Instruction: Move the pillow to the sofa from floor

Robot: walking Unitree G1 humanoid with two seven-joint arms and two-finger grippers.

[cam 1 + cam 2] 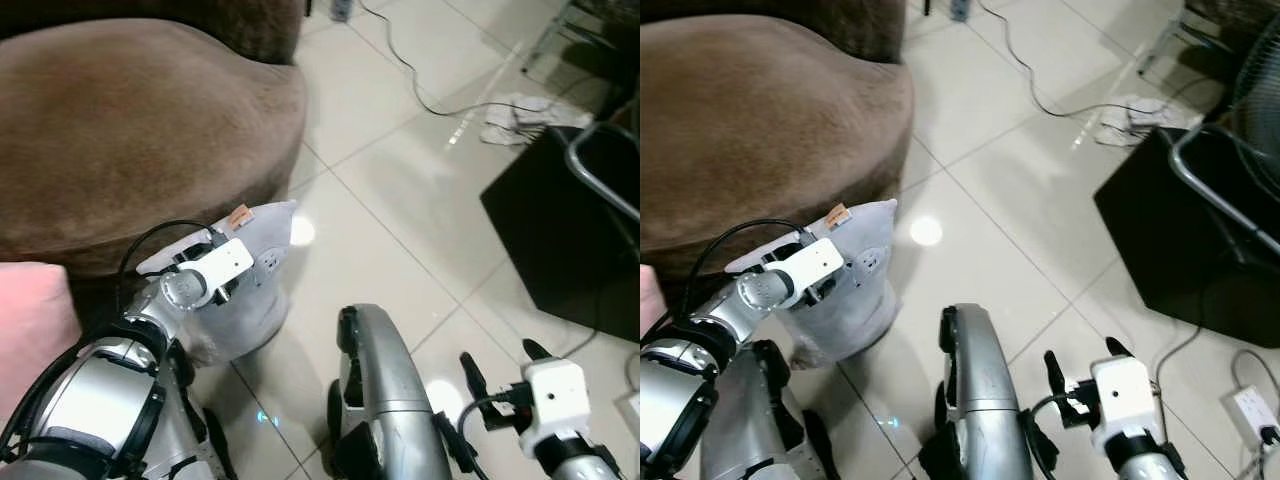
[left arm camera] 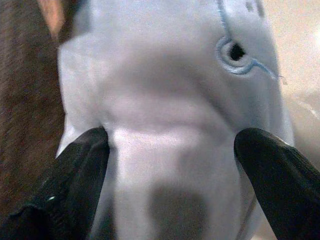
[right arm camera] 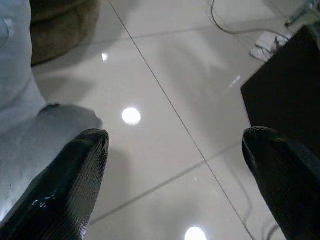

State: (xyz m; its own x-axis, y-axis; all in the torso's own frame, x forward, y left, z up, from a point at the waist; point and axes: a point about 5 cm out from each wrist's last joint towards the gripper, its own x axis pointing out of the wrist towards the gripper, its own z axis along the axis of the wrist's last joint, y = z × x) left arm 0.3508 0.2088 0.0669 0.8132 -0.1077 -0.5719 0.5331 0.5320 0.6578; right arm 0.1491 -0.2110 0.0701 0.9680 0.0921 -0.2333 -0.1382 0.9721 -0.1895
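Grasp step: left gripper point(image 2: 170, 165) fingers pinching pale pillow point(image 1: 245, 290) between them; next, lift onto sofa point(image 1: 130, 130) beyond.

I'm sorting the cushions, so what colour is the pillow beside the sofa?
Pale grey-blue pillow with light blue stitching, clearest in the left wrist view.

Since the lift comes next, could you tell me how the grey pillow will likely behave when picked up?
The pillow looks soft: its fabric dimples where the left claw pinches it, so it will probably sag. It seems light for its bulk. The smooth cover may slip.
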